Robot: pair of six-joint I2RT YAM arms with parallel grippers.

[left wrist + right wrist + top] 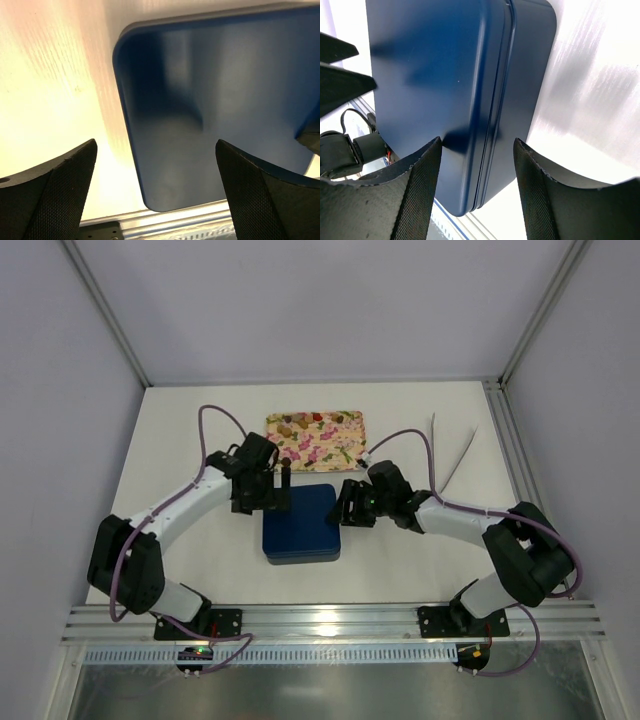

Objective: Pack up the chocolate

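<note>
While left end effector [156, 145] and right end effector [477, 141] gape over the closed navy box [300, 530], chocolates [288, 424] dot a floral tray [335, 447].

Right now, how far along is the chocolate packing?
Done: nothing obvious; the navy lid sits closed. In hand: left claw and right claw both open over the lid's edges, gripping nothing. Left: chocolates lie on the floral tray, so packing probably remains.
</note>
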